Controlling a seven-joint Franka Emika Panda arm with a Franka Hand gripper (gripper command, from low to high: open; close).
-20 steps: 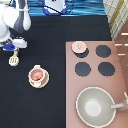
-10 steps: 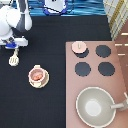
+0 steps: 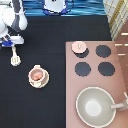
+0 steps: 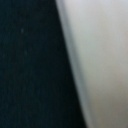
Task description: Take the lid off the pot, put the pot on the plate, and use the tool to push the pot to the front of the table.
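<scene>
The end effector [image 3: 11, 42] hovered over the spatula [image 3: 15, 56] near the counter's [image 3: 50, 107] top-left corner, grip state indiscernible; pot [image 3: 37, 75] sat on plate [image 3: 38, 84], lid [image 3: 78, 47] off.

You're looking at a toy-kitchen test bench: the gripper [image 3: 11, 41] hovers over a black table [image 3: 55, 100] left of a brown stove panel [image 3: 120, 75].

Even, soft overhead light, no glare. Black desk [image 3: 50, 107] reads dark and flat; faint shadows under objects. Exterior view soft overall. Gripper [image 3: 11, 41] at 10 o'clock, blurry. Wrist view fully defocused: dark half, pale blur toward 3 o'clock.
</scene>
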